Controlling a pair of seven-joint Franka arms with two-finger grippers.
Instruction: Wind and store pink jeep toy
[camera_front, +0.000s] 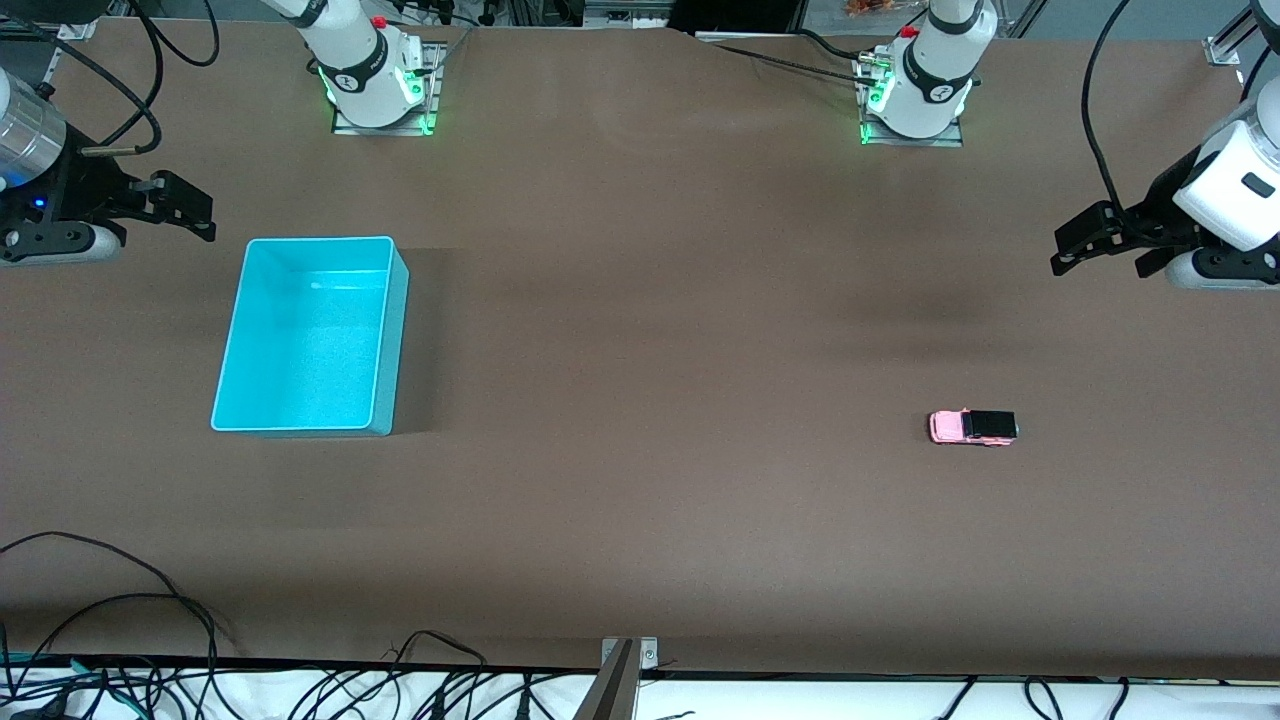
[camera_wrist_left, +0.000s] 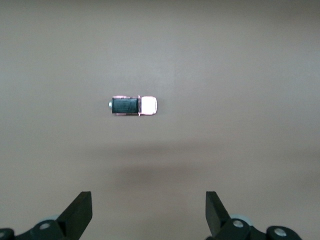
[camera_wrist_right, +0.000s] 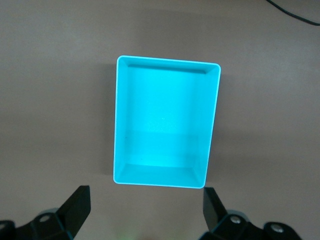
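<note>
The pink jeep toy (camera_front: 972, 427), tiny with a black roof, stands on the brown table toward the left arm's end; it also shows in the left wrist view (camera_wrist_left: 133, 105). My left gripper (camera_front: 1085, 246) is open and empty, raised near that end of the table, apart from the jeep; its fingers (camera_wrist_left: 80, 212) frame bare table. The cyan bin (camera_front: 312, 336) is empty and stands toward the right arm's end; it also shows in the right wrist view (camera_wrist_right: 166, 121). My right gripper (camera_front: 185, 208) is open and empty, raised beside the bin.
Both arm bases (camera_front: 380, 80) stand along the table edge farthest from the front camera. Black cables (camera_front: 150, 640) lie along the edge nearest the front camera. A small metal bracket (camera_front: 625, 660) sits at that edge.
</note>
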